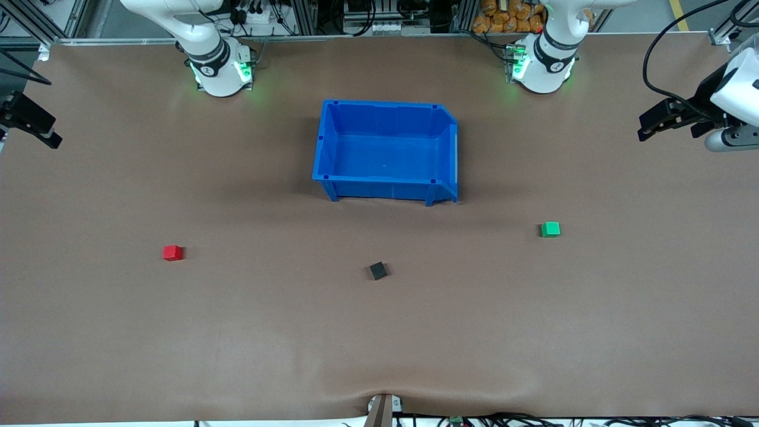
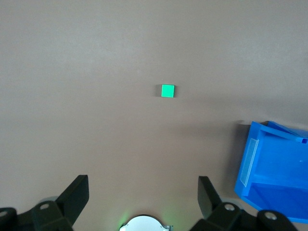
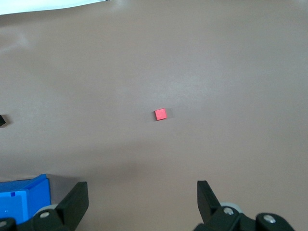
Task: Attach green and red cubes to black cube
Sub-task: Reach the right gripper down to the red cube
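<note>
Three small cubes lie apart on the brown table. The black cube [image 1: 378, 271] is in the middle, nearest the front camera. The red cube [image 1: 172, 253] [image 3: 160, 114] lies toward the right arm's end and the green cube [image 1: 550, 229] [image 2: 167, 90] toward the left arm's end. My left gripper [image 1: 649, 126] [image 2: 143, 185] hangs open and empty, high over the table's edge at its own end. My right gripper [image 1: 47, 131] [image 3: 142, 190] is open and empty too, raised over its end of the table. A sliver of the black cube [image 3: 2, 120] shows in the right wrist view.
An empty blue bin [image 1: 332, 148] [image 2: 269, 163] [image 3: 24, 197] stands mid-table, between the arm bases and the black cube. A small clamp [image 1: 382, 409] sits at the table's front edge. Bare brown table lies around each cube.
</note>
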You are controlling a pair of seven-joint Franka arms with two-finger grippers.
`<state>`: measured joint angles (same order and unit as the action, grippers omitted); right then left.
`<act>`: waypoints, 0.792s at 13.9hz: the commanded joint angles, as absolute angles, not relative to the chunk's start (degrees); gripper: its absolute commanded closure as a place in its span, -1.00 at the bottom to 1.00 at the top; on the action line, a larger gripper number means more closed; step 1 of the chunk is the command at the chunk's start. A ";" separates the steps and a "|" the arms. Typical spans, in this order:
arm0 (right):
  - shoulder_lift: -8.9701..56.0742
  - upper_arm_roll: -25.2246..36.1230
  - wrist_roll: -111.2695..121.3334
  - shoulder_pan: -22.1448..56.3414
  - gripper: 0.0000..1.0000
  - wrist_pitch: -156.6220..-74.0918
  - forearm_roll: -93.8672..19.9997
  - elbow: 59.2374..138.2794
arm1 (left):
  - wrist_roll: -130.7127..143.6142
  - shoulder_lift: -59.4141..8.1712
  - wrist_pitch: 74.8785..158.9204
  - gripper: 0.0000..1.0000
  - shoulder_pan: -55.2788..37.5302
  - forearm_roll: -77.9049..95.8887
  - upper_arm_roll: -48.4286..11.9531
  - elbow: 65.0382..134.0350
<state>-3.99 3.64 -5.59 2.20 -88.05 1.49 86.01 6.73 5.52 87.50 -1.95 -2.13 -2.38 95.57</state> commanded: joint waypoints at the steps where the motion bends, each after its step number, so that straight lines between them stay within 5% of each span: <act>1: -4.04 3.52 -5.71 1.85 -1.00 -88.07 2.02 85.52 | 7.03 5.10 86.22 -1.00 -1.67 -2.64 -2.64 94.22; 6: -1.32 3.52 -5.63 2.29 -1.00 -90.52 2.46 85.43 | 7.03 4.83 86.22 -1.00 -1.58 -2.64 -2.37 93.96; 11: 9.66 3.43 -5.01 3.78 -1.00 -93.34 7.71 84.90 | 7.03 3.34 86.22 -1.00 -1.67 -2.64 -2.46 93.34</act>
